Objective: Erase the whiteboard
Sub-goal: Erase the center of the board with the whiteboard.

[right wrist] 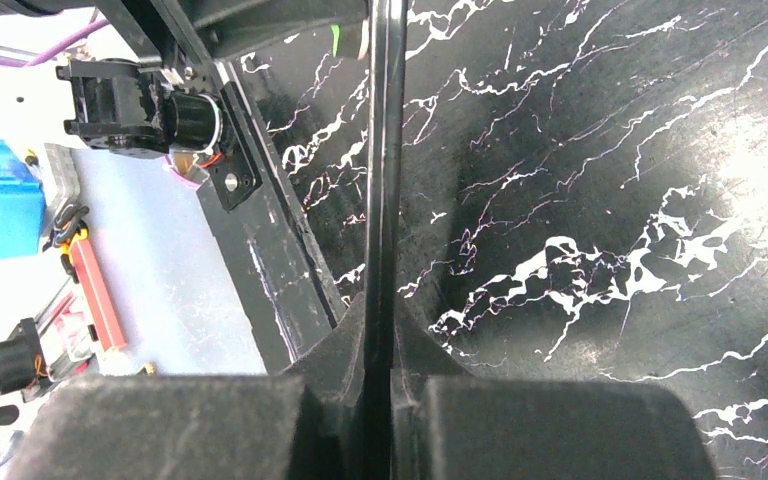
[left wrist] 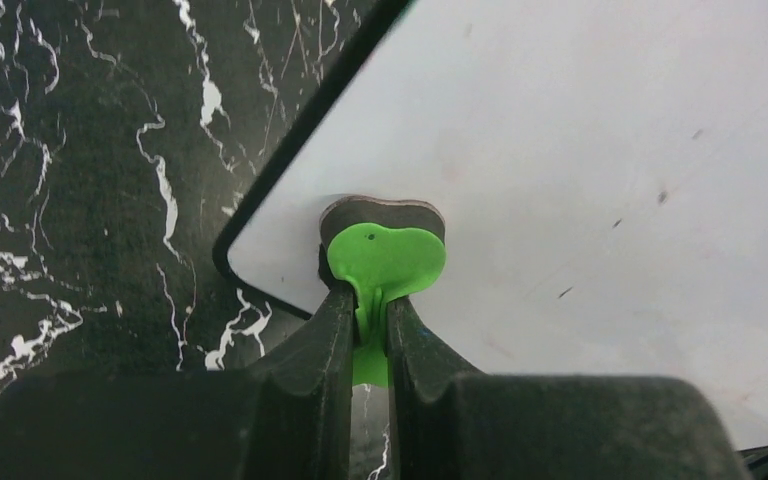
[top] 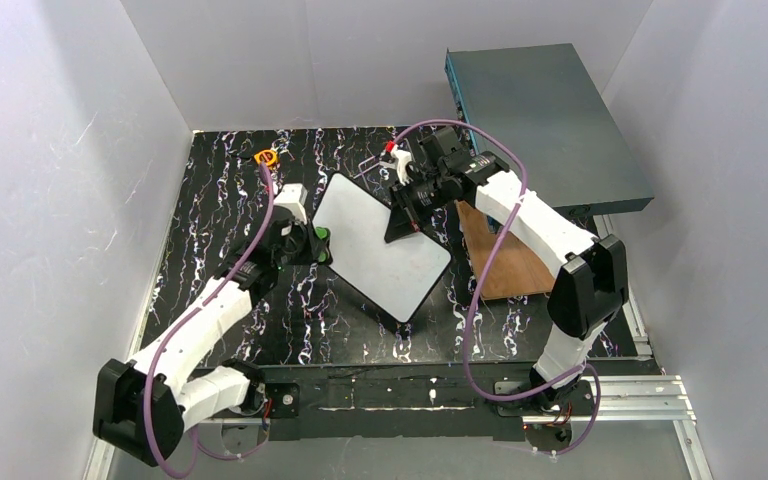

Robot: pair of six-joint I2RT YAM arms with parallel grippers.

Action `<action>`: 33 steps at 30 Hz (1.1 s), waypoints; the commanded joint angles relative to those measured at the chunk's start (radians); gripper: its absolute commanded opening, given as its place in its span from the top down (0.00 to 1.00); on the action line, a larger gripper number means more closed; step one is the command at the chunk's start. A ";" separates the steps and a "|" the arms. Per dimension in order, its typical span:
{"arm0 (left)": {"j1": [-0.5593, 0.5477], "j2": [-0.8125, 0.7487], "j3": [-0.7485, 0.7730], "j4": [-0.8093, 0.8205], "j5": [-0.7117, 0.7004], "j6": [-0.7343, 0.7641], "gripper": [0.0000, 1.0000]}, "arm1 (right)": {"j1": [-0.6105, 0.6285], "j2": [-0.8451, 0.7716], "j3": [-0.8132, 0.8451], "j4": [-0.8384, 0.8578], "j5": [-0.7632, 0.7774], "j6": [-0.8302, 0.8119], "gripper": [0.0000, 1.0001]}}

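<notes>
The whiteboard (top: pixel 380 250) is held up tilted above the middle of the black marbled table, its face white with only a few tiny specks. My left gripper (top: pixel 317 243) is shut on a green eraser (top: pixel 321 238) at the board's left corner. In the left wrist view the gripper (left wrist: pixel 370 312) pinches the eraser's green handle (left wrist: pixel 385 258), its dark pad against the white surface (left wrist: pixel 580 150). My right gripper (top: pixel 401 228) is shut on the board's far right edge. In the right wrist view the gripper (right wrist: pixel 380 312) clamps the thin black frame (right wrist: pixel 385 150), seen edge-on.
A large grey-teal metal box (top: pixel 545 120) stands at the back right. A brown wooden board (top: pixel 500 262) lies under the right arm. A small orange ring (top: pixel 266 157) sits at the back left. Pale walls enclose the table (top: pixel 260 320).
</notes>
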 commanded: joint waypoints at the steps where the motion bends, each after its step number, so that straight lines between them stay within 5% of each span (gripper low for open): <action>1: 0.014 0.029 0.099 0.024 0.037 0.026 1.00 | 0.008 -0.090 0.004 0.023 -0.108 0.006 0.99; 5: -0.017 0.074 0.183 0.047 0.290 0.036 1.00 | 0.002 -0.085 0.011 0.021 -0.104 0.004 0.99; 9: -0.142 0.119 0.264 -0.017 0.317 0.068 1.00 | 0.002 -0.077 0.017 0.017 -0.103 0.004 0.99; 17: -0.158 0.118 0.276 -0.137 0.241 0.132 1.00 | -0.004 -0.082 0.016 0.014 -0.091 0.000 0.99; 25: -0.356 0.030 0.105 -0.134 0.121 0.108 1.00 | -0.014 -0.058 0.034 0.014 -0.110 0.012 0.99; 33: -0.489 0.234 0.293 -0.074 0.132 0.153 1.00 | -0.014 -0.069 0.019 0.018 -0.097 0.009 0.99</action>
